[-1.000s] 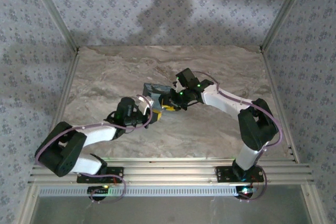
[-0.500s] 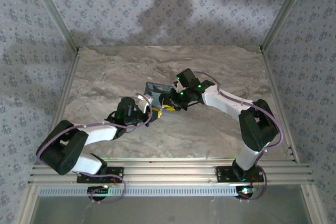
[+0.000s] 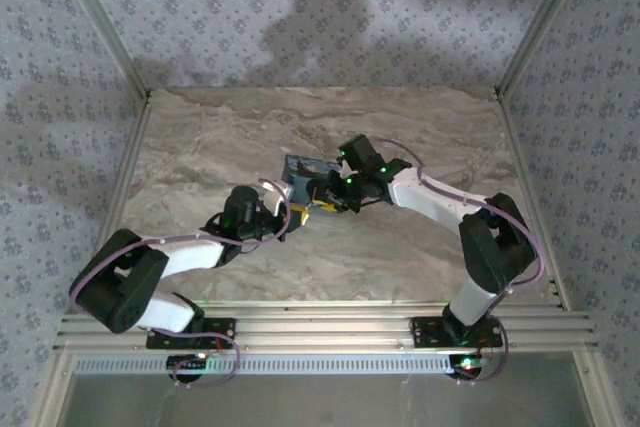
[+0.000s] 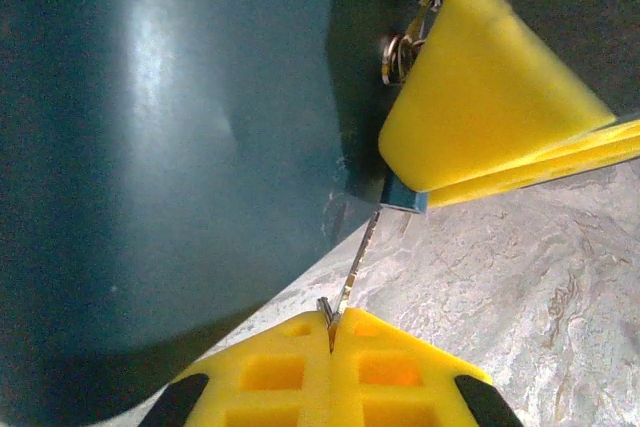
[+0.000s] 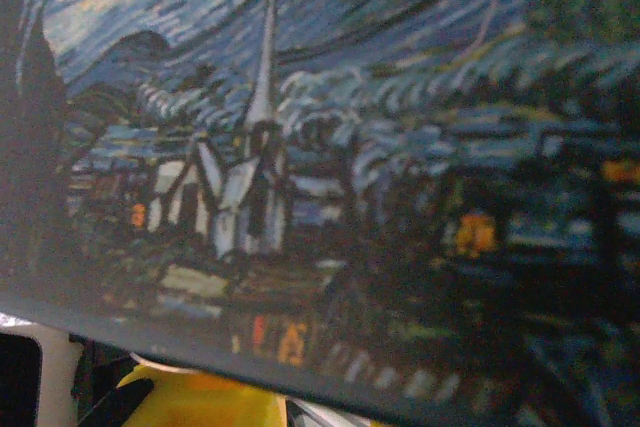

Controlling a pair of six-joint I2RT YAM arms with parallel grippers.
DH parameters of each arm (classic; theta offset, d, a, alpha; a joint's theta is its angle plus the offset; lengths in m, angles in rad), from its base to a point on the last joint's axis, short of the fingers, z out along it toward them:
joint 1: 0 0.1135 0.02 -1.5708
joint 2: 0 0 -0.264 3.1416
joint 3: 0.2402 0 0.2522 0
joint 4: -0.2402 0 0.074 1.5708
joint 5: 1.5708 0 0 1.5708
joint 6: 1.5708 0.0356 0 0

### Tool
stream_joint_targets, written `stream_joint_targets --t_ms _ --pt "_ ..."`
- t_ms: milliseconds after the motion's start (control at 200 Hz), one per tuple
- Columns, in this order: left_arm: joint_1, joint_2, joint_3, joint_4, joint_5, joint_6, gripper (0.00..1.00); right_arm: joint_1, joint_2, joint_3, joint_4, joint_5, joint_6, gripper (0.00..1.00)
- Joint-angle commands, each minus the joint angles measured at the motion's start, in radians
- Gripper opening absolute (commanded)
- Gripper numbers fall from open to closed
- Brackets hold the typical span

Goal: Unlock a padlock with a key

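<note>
L gripper (image 4: 330, 319) clamped tight on key (image 4: 356, 257) — thin blade angled up. Padlock (image 3: 318, 207) sits btwn the 2 grippers, just in front of blue box (image 3: 298, 169). R gripper (image 3: 330, 197) is at padlock — can't tell its grip.

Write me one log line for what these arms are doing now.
left gripper: shut on key | key tip: beside painted blue box | right gripper: at box, grip unclear

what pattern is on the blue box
The box shows a swirly night-sky painting over a spired village; clearest in the right wrist view.
</note>
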Motion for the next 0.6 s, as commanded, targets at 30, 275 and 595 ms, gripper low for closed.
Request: stream_joint_targets --t_ms 30,275,595 --pt "-0.021 0.003 -0.001 0.007 -0.023 -0.017 0.00 0.006 -0.046 -0.002 0.040 0.029 0.018 0.00" --pt "-0.062 0.010 0.014 0.000 -0.078 -0.023 0.00 0.011 -0.054 -0.006 0.041 0.034 0.021 0.00" --pt "-0.062 0.023 0.045 -0.007 -0.081 -0.039 0.00 0.015 -0.054 -0.008 0.045 0.026 0.024 0.00"
